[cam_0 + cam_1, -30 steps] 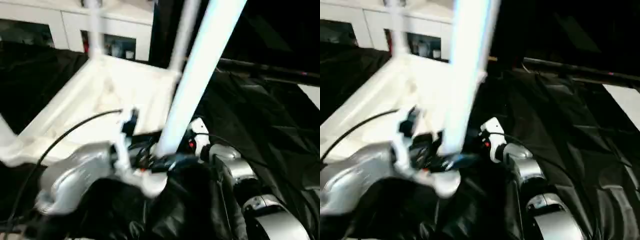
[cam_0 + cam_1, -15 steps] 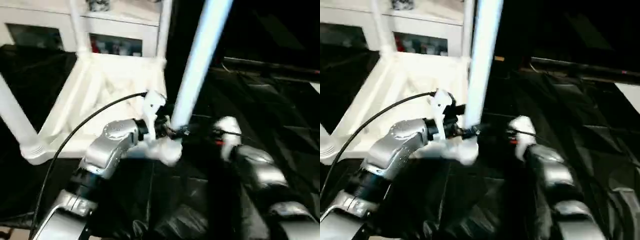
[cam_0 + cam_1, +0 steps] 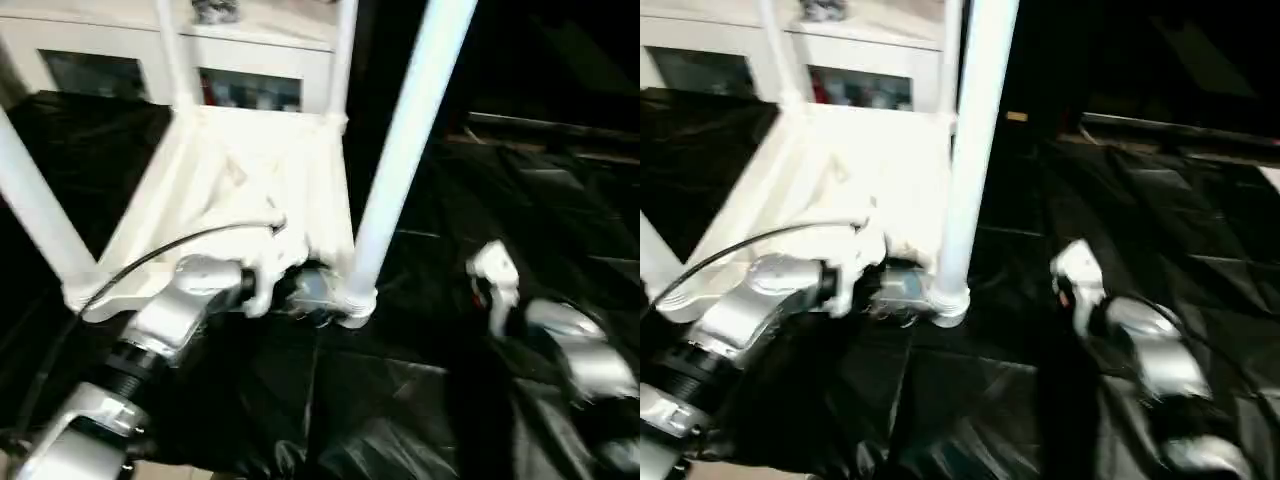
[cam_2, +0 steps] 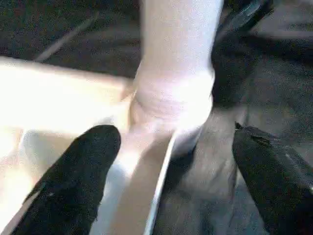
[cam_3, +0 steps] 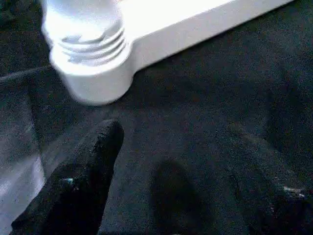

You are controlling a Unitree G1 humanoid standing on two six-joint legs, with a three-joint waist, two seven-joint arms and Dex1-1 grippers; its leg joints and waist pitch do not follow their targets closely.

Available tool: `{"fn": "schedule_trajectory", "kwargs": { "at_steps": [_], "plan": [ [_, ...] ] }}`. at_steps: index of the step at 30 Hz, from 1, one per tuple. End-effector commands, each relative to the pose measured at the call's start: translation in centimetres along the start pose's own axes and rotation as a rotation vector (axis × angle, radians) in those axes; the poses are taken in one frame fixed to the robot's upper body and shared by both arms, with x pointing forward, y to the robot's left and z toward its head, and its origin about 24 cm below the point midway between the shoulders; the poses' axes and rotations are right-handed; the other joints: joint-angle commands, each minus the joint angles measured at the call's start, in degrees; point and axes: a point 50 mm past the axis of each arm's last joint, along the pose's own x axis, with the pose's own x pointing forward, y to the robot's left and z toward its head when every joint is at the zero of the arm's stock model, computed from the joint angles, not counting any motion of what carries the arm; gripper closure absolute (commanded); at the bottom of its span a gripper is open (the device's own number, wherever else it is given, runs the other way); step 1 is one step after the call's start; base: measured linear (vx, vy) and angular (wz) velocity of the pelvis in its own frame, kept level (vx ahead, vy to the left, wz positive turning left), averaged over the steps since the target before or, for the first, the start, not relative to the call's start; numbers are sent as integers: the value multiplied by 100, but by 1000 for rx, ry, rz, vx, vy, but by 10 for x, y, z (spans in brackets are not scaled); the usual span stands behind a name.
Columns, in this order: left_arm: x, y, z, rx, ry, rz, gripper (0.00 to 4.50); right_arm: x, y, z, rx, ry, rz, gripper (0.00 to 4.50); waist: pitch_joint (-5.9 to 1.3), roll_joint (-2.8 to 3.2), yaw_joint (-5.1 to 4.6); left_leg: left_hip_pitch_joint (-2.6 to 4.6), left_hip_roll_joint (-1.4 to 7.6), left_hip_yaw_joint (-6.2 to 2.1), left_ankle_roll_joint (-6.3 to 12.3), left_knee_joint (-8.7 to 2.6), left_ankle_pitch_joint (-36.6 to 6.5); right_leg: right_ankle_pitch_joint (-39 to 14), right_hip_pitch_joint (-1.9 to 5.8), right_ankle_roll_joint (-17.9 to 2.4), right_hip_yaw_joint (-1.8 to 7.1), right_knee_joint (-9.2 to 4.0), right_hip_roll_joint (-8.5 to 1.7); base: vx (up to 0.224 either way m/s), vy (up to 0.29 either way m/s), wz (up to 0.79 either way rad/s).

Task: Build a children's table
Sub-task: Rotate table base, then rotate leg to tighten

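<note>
The white children's table top (image 3: 240,180) lies upside down on black sheeting, with several white tube legs standing up from its corner sockets. The near right leg (image 3: 400,160) rises from its socket (image 3: 352,305). My left gripper (image 4: 171,142) is low at that corner (image 3: 305,290), open, with one black finger (image 4: 83,171) over the table's rim and the other past the socket, neither touching the leg. My right gripper (image 5: 181,147) is open with nothing in it, a short way to the right of the same socket (image 5: 93,73); its arm (image 3: 570,350) lies on the sheeting.
A white cabinet (image 3: 250,85) with glass doors stands behind the table. Crinkled black sheeting (image 3: 520,180) covers the ground all around. A black cable (image 3: 150,260) runs along my left forearm, across the table's near edge.
The near right leg has gone from leaning to nearly upright in its socket. My right gripper has drawn away from the leg's foot to the right. The view itself has also shifted.
</note>
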Motion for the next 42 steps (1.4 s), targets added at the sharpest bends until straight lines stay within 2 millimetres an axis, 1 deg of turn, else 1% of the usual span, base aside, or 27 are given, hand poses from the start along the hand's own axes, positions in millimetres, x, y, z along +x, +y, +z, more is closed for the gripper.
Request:
{"fn": "schedule_trajectory", "kwargs": {
  "at_steps": [1,3,5,6,7,9,10,11,12,13,14,15,17,18,19,20,21,23,26,28,29,30,34,36,37,40,42],
  "plan": [
    [2,4,3,54,29,-13,67,-5,4,4,-27,14,63,103,-376,32,29,97,242,-133,103,-417,-1617,-1855,262,-947,277,-534,-418,0,0,0],
    [1,8,1,51,39,-14,73,-9,8,3,-34,35,99,103,-372,40,48,93,247,-141,96,-424,-1650,-1933,263,-911,279,-541,-426,0,0,0],
    [1,8,1,45,36,-21,88,-10,9,2,-35,44,109,103,-373,32,51,95,259,-146,65,-430,-1654,-1909,259,-968,278,-526,-440,0,0,0],
    [1,10,1,29,25,-34,99,-11,12,2,-33,50,125,103,-368,50,51,99,257,-144,67,-430,-1678,-1936,254,-982,278,-536,-442,0,0,0],
    [2,10,1,22,21,-42,109,-11,12,2,-32,52,130,103,-366,50,50,96,249,-138,63,-430,-1681,-1954,262,-979,277,-561,-440,0,0,0],
    [3,11,1,9,14,-52,117,-12,14,3,-28,52,143,103,-369,45,54,93,253,-141,70,-432,-1685,-1918,262,-994,275,-552,-438,0,0,0],
    [3,12,0,5,12,-53,122,-12,15,3,-27,51,146,103,-384,57,55,96,259,-146,65,-427,-1700,-1865,268,-1028,270,-540,-448,0,0,0],
    [3,13,0,-5,11,-62,131,-12,17,3,-24,52,153,103,-375,57,53,85,248,-140,79,-428,-1690,-1849,273,-1023,269,-552,-435,0,0,0],
    [4,14,-3,-15,14,-78,147,-14,20,4,-16,52,169,103,-380,76,62,94,255,-152,83,-431,-1680,-1842,276,-1033,268,-543,-445,0,0,0],
    [4,15,-3,-18,14,-83,155,-14,20,4,-13,52,173,103,-365,58,61,83,230,-132,120,-424,-1663,-1900,277,-979,265,-578,-421,0,0,0],
    [4,16,-5,-24,15,-90,166,-15,21,5,-8,51,181,103,-377,72,82,94,245,-140,126,-425,-1644,-1888,279,-980,267,-569,-437,0,0,0],
    [4,16,-5,-24,15,-90,166,-15,21,5,-8,51,181,103,-386,69,84,92,249,-137,124,-416,-1628,-1849,281,-989,268,-555,-442,0,0,0],
    [4,18,-6,-35,13,-88,191,-16,23,6,10,44,192,103,-387,73,82,85,256,-145,111,-422,-1615,-1808,282,-1046,259,-546,-453,0,0,0],
    [4,19,-6,-39,11,-86,205,-16,23,7,15,42,193,86,-385,71,80,86,250,-140,117,-418,-1613,-1818,285,-1045,259,-555,-451,0,0,0],
    [3,20,-6,-40,12,-85,208,-16,23,7,18,41,194,75,-388,82,89,99,252,-137,122,-414,-1623,-1825,278,-1048,259,-556,-450,0,0,0],
    [3,22,-6,-41,19,-87,210,-17,23,8,22,38,195,69,-390,78,90,88,252,-142,120,-416,-1602,-1837,287,-1026,256,-551,-451,0,0,0],
    [3,22,-6,-41,19,-87,230,-17,23,8,22,38,195,65,-389,74,89,90,253,-143,124,-418,-1601,-1836,283,-1020,257,-553,-450,0,0,0],
    [2,23,-7,-43,25,-88,252,-17,23,8,23,37,196,39,-391,76,90,83,261,-151,120,-419,-1584,-1816,289,-1038,258,-547,-467,0,0,0],
    [-1,26,-9,-52,48,-99,263,-17,24,9,25,37,198,26,-390,82,89,84,250,-139,132,-414,-1562,-1761,286,-1055,255,-553,-453,0,0,0],
    [-2,26,-11,-57,59,-107,290,-17,25,9,25,38,198,9,-391,93,96,85,256,-144,121,-418,-1576,-1784,292,-1044,253,-550,-457,0,0,0],
    [-3,26,-12,-60,66,-112,290,-17,25,9,26,39,197,9,-392,88,93,81,261,-149,118,-420,-1566,-1771,299,-1060,254,-544,-469,0,0,0],
    [-4,26,-13,-64,75,-121,302,-18,25,9,27,39,197,0,-389,90,96,80,262,-148,123,-422,-1559,-1776,295,-1063,252,-546,-468,0,0,0],
    [-5,26,-16,-67,88,-134,330,-18,25,9,29,41,197,0,-387,91,96,79,261,-144,133,-421,-1548,-1801,294,-1052,255,-550,-468,0,0,0],
    [-7,24,-19,-70,108,-153,344,-19,25,10,28,43,196,0,-387,73,95,81,261,-142,146,-418,-1532,-1800,290,-1060,255,-556,-469,0,0,0],
    [-8,24,-21,-71,116,-162,344,-19,25,10,27,43,195,0,-384,82,97,72,259,-145,148,-422,-1523,-1845,297,-1044,255,-556,-474,0,0,0],
    [-8,24,-21,-70,119,-165,378,-18,25,10,27,43,197,0,-385,80,97,78,261,-143,141,-419,-1535,-1885,292,-1030,256,-560,-478,0,0,0],
    [-10,24,-23,-61,137,-172,389,-17,25,11,27,42,200,0,-380,71,98,77,261,-146,152,-420,-1523,-1973,287,-1000,254,-567,-482,0,0,0]
  ]
}}
